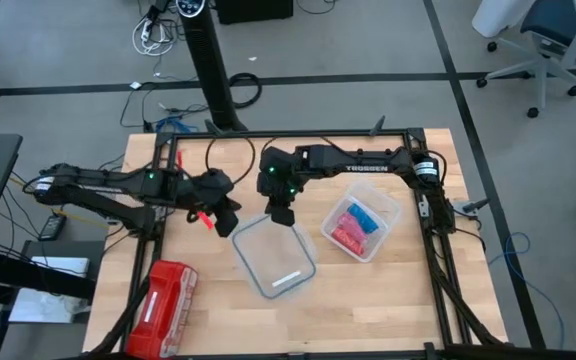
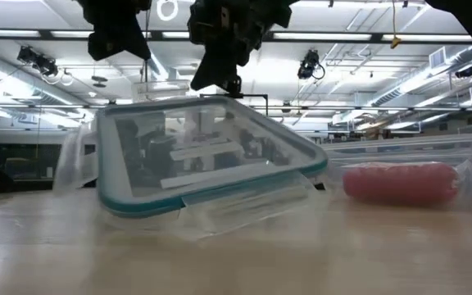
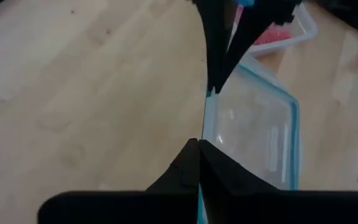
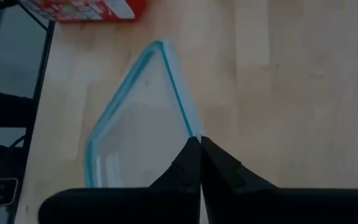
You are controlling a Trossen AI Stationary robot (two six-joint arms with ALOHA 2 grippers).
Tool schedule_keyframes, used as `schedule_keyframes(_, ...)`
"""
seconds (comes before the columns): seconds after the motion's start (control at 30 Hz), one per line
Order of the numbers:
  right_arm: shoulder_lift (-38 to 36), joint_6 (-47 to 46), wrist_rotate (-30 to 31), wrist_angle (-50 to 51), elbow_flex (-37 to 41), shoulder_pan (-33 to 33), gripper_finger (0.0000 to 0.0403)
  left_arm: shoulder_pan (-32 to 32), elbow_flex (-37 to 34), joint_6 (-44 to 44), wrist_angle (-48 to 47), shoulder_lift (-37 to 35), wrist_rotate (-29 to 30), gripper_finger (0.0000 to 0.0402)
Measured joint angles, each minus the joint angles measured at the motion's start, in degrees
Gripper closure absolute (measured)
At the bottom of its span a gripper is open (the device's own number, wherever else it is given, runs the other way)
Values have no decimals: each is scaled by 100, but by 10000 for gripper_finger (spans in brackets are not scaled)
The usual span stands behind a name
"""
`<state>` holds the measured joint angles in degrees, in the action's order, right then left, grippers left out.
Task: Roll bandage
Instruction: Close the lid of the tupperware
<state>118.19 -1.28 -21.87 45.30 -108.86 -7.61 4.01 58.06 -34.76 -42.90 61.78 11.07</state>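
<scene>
Bandage lies in the tub, apart from right end effector.

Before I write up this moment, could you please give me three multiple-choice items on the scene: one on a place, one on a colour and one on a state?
1. Where is the red pack?
A. In the clear tub
B. On the table's left-arm side, near the front edge
C. Under the right arm

2. What colour are the rolls beside the blue bandage in the clear tub?
A. Pink-red
B. Green
C. White

3. How does the teal-rimmed lid sit?
A. Flat on the table
B. Standing fully upright
C. Tilted, one edge raised

Answers:
1. B, as the high view shows it beside the left arm, away from both containers.
2. A, as they show pink-red in the high and low views.
3. C, as the low view shows it sloping up from the table.
</scene>
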Motion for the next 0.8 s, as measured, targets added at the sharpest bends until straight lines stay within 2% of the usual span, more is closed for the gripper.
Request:
schedule_keyframes(0.1,0,-4,2,298,-240,-40,403,-156,96,173,-32,2,-202,362)
schedule_keyframes(0.3,-4,-5,-1,643,-699,-42,403,-348,188,676,-34,0,-872,269)
schedule_keyframes(0.4,-4,-55,-22,809,-878,-39,403,-373,188,932,-45,0,-966,237)
schedule_keyframes(0.53,-4,-59,-31,982,-1050,4,403,-373,188,1055,-29,2,-1021,224)
schedule_keyframes(0.8,-4,-170,-192,1054,-1301,39,403,-371,188,1508,-17,2,-1213,233)
